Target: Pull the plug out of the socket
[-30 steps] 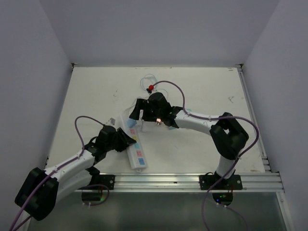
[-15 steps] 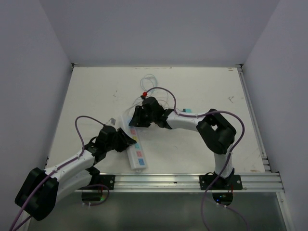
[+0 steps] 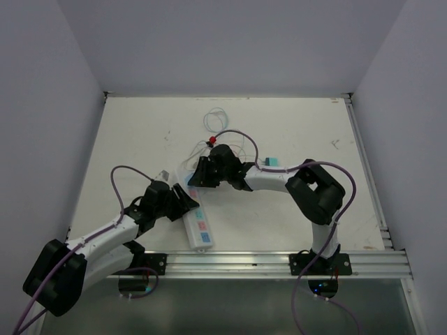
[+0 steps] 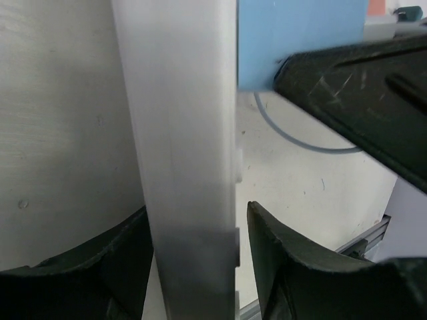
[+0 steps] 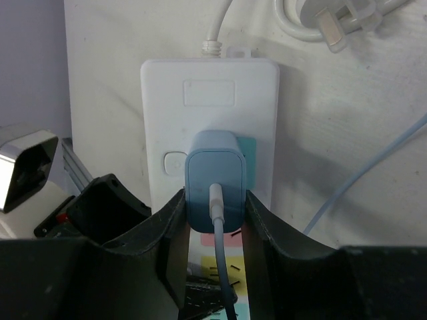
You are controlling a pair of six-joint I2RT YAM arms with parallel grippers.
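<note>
The socket [image 3: 201, 228] lies on the desk [image 3: 293, 125] left of centre, its length running from 11 o'clock to 5 o'clock in the top view. At its far end one outlet holds the pale blue plug [image 5: 215, 183], seated flush against the white face over a teal label. A thin white lead leaves the plug toward 6 o'clock in the right wrist view.

The right pincer [image 5: 215, 220] is clenched on the plug, one finger pressed to each flank. The left pincer [image 4: 193, 267] straddles the socket's body nearer the arms. It is slightly released: the finger at 9 o'clock sits against the strip, while the one at 3 o'clock stands just apart. A loose white cord [image 3: 218, 117] lies at 12 o'clock from the socket.

A second ago the right pincer hung spread wide above that end and its elbow reached further toward 3 o'clock. Now the arm is folded in and the jaws have closed. The left arm has hardly shifted.
</note>
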